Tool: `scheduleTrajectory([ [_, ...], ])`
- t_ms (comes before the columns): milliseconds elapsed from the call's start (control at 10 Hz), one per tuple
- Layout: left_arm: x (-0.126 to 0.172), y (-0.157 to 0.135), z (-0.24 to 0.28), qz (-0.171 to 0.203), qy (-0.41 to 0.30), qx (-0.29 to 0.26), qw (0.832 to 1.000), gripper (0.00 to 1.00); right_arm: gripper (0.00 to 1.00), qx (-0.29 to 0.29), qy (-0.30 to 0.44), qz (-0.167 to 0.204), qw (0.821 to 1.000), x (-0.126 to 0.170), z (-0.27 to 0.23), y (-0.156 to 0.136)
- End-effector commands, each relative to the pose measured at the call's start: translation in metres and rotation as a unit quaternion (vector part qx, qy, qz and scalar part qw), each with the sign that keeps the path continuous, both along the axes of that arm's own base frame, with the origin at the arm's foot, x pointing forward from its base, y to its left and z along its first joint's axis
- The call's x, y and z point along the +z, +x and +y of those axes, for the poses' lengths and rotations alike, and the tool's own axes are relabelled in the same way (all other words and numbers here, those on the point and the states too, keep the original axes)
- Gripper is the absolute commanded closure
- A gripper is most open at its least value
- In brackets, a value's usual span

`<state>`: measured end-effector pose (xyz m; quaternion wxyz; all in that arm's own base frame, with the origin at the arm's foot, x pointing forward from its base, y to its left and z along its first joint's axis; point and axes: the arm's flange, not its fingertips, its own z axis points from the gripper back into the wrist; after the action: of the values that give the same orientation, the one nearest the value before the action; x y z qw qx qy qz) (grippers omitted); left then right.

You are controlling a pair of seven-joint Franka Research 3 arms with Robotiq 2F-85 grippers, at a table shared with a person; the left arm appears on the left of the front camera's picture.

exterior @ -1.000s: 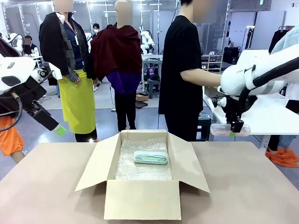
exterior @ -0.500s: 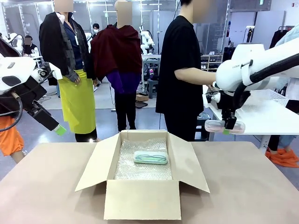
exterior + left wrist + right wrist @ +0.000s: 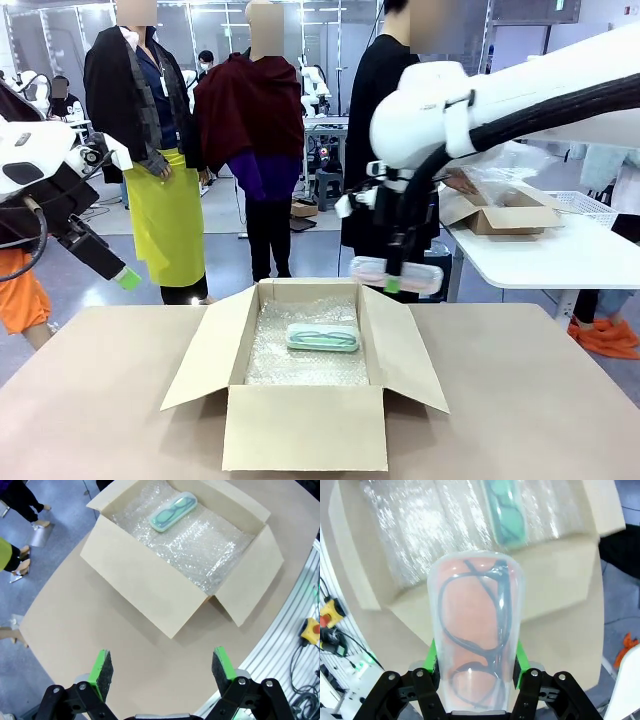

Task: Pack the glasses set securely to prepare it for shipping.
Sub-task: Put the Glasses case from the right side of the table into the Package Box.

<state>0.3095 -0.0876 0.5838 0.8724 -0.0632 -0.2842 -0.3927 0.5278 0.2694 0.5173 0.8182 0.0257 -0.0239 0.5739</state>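
Two cases make up the set, and I read them from my side of the table (image 3: 560,400) outward. Nearest the table's near edge stands the cardboard box (image 3: 300,430), matte, stiff, all four flaps folded out. Its floor is lined with bubble wrap (image 3: 300,365), crinkled and glossy, with the near part bare. Near the middle of the box lies the mint case (image 3: 323,337), a flat rounded rectangle with a clear lid, its long axis parallel to the far wall.

Above the box's far right corner hangs the pink case (image 3: 396,273), clamped across its narrow width between the green pads of my right gripper (image 3: 393,285). It is the same smooth, hard shell, with dark frames visible through the top. Its long axis looks roughly parallel to the mint case. The free wrap lies below it and toward me, so I judge the move is down and nearward, landing beside the mint case, not on it.

My left gripper (image 3: 162,666) is spread wide and holds nothing, off the table's left edge, so the right arm is far closer.
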Motion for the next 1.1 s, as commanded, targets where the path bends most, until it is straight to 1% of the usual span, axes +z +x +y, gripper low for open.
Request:
scheduleTrajectory([
  [0,0.001,-0.001,0.002,-0.002,-0.002,-0.003,1.000,0.00,0.44,0.006,-0.005,-0.002,1.000,-0.010,0.033,0.004],
  [100,0.001,-0.001,0.002,-0.002,-0.002,-0.003,1.000,0.00,0.44,0.020,-0.017,-0.013,1.000,-0.024,0.061,-0.006],
  [200,0.001,-0.001,0.002,-0.002,-0.002,-0.003,1.000,0.00,0.44,0.036,-0.023,-0.005,0.999,-0.044,0.087,-0.013],
  [300,0.001,-0.001,0.002,-0.002,-0.002,-0.003,1.000,0.00,0.44,0.015,-0.010,-0.030,0.999,-0.064,0.102,-0.017],
  [500,0.001,-0.001,0.002,-0.002,-0.002,-0.003,1.000,0.00,0.44,0.026,0.005,-0.021,0.999,-0.107,0.118,-0.027],
  [600,0.001,-0.001,0.002,-0.002,-0.002,-0.003,1.000,0.00,0.44,0.030,-0.004,-0.012,0.999,-0.125,0.124,-0.029],
  [800,0.001,-0.001,0.002,-0.002,-0.002,-0.003,1.000,0.00,0.44,0.034,-0.010,-0.008,0.999,-0.155,0.137,-0.031],
  [900,0.001,-0.001,0.002,-0.002,-0.002,-0.003,1.000,0.00,0.44,0.048,-0.013,-0.009,0.999,-0.171,0.138,-0.029],
  [1000,0.001,-0.001,0.002,-0.002,-0.002,-0.003,1.000,0.00,0.44,0.047,-0.021,-0.011,0.999,-0.186,0.137,-0.026],
])
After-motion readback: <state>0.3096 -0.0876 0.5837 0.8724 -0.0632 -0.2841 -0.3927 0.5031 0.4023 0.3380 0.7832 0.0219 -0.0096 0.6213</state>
